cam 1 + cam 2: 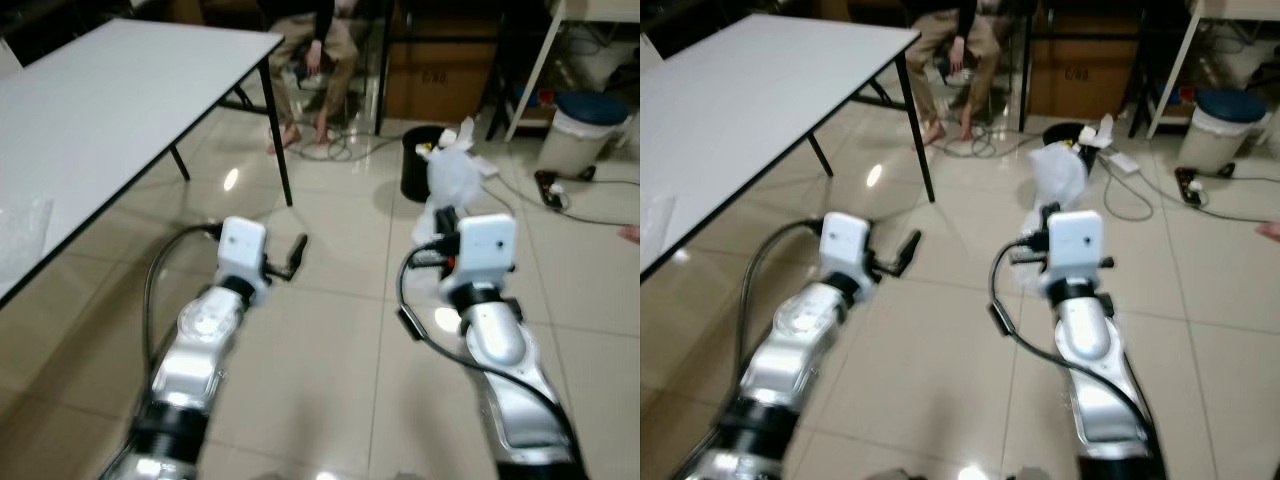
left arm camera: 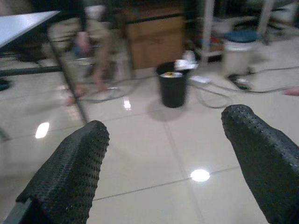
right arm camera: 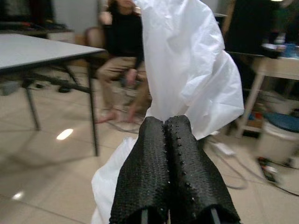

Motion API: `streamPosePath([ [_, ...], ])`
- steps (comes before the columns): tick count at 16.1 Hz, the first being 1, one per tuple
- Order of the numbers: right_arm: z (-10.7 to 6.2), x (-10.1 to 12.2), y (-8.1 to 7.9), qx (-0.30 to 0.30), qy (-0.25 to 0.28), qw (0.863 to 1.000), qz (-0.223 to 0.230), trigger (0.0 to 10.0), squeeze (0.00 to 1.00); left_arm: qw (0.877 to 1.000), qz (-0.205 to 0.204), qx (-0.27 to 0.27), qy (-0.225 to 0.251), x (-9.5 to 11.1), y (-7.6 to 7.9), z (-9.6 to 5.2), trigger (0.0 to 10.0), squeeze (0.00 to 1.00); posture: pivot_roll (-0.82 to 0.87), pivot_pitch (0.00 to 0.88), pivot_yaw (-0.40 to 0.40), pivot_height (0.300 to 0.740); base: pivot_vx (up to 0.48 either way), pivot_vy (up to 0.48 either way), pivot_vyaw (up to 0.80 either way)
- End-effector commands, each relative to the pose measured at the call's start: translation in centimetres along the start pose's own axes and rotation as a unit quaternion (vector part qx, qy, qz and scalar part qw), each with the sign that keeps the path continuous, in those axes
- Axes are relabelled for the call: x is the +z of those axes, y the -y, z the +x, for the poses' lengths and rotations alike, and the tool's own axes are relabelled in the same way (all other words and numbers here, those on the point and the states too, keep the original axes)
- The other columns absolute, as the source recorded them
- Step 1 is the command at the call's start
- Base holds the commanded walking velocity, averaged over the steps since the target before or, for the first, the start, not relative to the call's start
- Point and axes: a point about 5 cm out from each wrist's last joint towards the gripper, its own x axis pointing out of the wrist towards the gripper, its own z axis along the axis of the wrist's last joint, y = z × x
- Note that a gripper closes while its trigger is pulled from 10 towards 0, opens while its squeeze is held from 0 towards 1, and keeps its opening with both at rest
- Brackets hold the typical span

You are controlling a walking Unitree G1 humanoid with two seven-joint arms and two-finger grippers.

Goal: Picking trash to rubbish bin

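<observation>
My right gripper [image 3: 164, 122] is shut on a white plastic bag [image 3: 187, 70], pinched between the closed black fingers. In the eye views the bag [image 1: 452, 175] hangs above the tiled floor in front of the right gripper [image 1: 445, 222]. Just beyond it stands a small black rubbish bin [image 1: 420, 165] with crumpled white trash at its rim. My left gripper [image 1: 297, 252] is held out over the floor, open with nothing between its fingers [image 2: 74, 168]. The left wrist view shows the bin [image 2: 173, 86] ahead on the floor.
A white table [image 1: 100, 100] with black legs stands on the left. A person [image 1: 310, 50] sits behind it on a chair. A white bucket with a blue lid [image 1: 580, 130], cables and a power strip [image 1: 552, 188] lie to the right of the bin.
</observation>
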Motion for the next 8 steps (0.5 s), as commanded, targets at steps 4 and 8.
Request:
streamPosePath([
  [4, -0.06, 0.25, -0.33, 0.008, 0.007, 1.000, 0.004, 0.0, 0.00, 1.000, 0.010, 0.002, -0.003, -0.06, -0.49, -0.19, 10.0, 0.00, -0.06, 0.097, 0.069, 0.740, 0.131, 0.000, 0.00],
  [8, -0.08, 0.21, -0.23, 0.006, 0.006, 1.000, 0.002, 0.0, 0.00, 1.000, 0.011, 0.002, -0.005, -0.12, -0.47, -0.17, 10.0, 0.00, -0.07, 0.099, 0.071, 0.740, 0.305, 0.000, 0.00],
])
